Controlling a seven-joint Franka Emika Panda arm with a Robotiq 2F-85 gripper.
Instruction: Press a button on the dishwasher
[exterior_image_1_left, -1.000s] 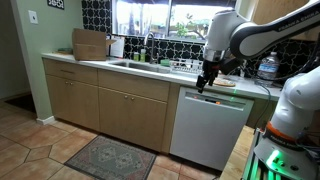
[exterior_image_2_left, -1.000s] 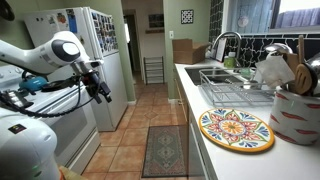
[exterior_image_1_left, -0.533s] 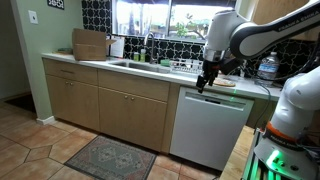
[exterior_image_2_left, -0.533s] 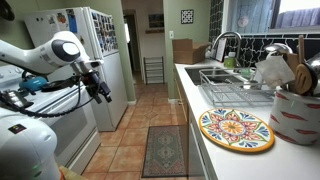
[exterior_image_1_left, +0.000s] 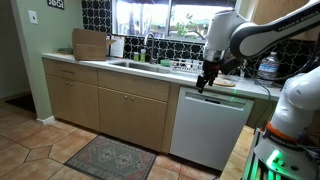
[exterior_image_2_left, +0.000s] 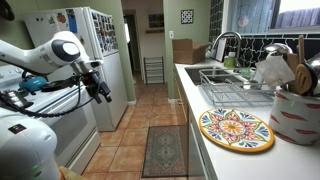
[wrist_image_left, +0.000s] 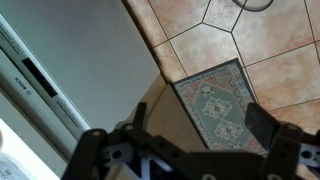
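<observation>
The gripper (exterior_image_1_left: 204, 84) hung over the aisle, well out in front of the dishwasher (exterior_image_1_left: 210, 125), which sat under the counter (exterior_image_1_left: 95, 64) beside the tan cabinets (exterior_image_1_left: 120, 105). In the wrist view its 2 fingers (wrist_image_left: 92, 150) stood wide apart, holding nothing, with the dishwasher's dark strip (wrist_image_left: 40, 75) and a patterned rug (wrist_image_left: 222, 100) in view.

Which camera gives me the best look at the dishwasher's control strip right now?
The wrist view: the dark strip along the top of the dishwasher fills the left side, markings visible. An exterior view shows the whole door, the gripper well out in front of it, the strip a thin line. In an exterior view the counter hides it.
</observation>
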